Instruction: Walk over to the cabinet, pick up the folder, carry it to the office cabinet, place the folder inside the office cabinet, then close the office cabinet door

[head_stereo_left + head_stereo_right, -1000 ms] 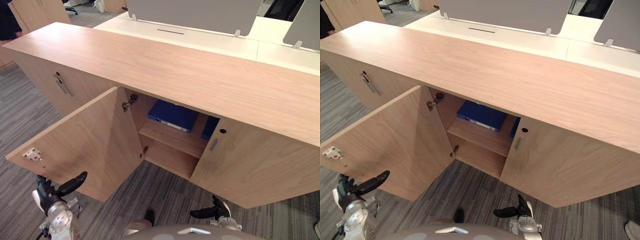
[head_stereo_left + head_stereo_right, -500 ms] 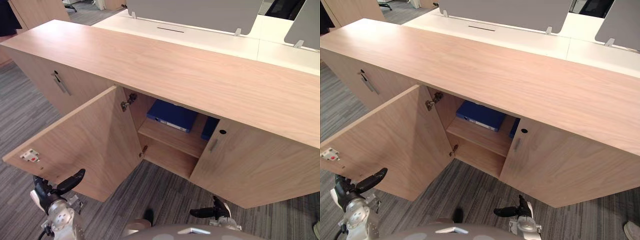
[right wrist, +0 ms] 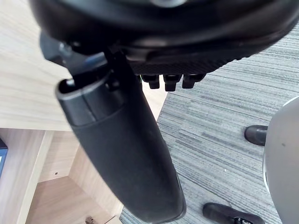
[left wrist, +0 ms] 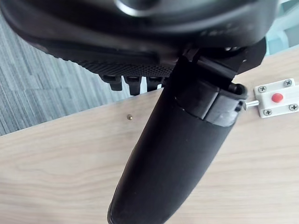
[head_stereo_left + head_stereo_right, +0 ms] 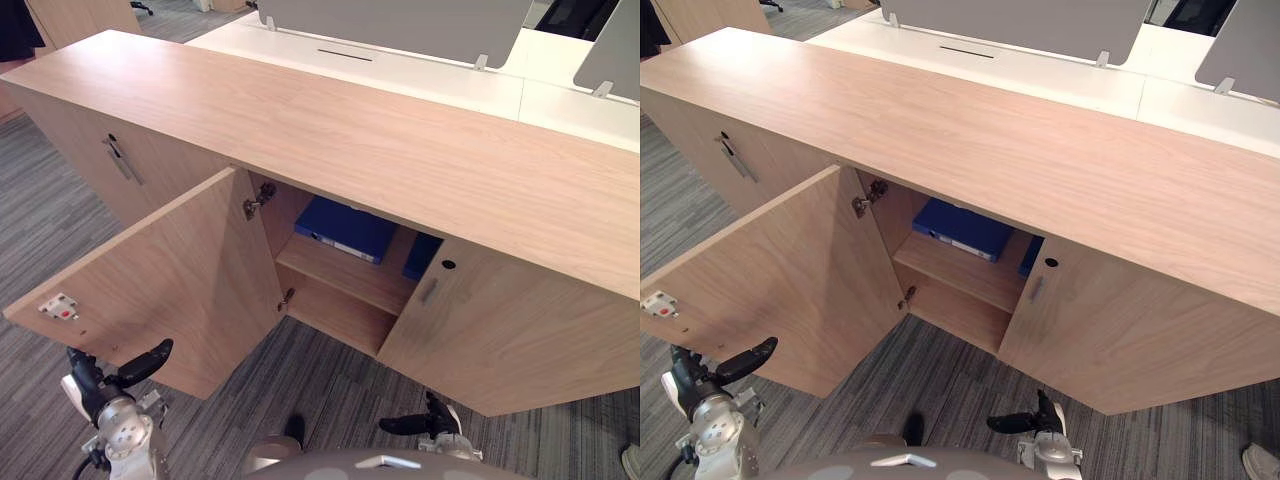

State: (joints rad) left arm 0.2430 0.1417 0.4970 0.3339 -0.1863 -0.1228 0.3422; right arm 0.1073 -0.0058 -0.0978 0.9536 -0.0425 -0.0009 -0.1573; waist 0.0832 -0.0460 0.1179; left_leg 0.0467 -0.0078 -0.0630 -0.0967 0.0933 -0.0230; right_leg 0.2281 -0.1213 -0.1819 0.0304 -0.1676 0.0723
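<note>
**Folder shelved, door open**

The blue folder (image 5: 345, 228) lay on the upper shelf (image 5: 350, 278) inside the cabinet (image 5: 400, 150). The left door (image 5: 170, 280) stood wide open. The left hand (image 5: 110, 385) hung near that door's lower edge and the right hand (image 5: 425, 424) hung below the right door (image 5: 500, 330). Both were empty, with fingers relaxed.

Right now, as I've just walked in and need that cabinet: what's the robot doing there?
The robot stands facing the office cabinet. The left door is swung wide open and the right door is closed. A blue folder lies on the upper shelf inside. The left hand hangs low by the open door's bottom edge, and the right hand is low in front of the right door. Both hold nothing. The left door is not yet closed.
</note>
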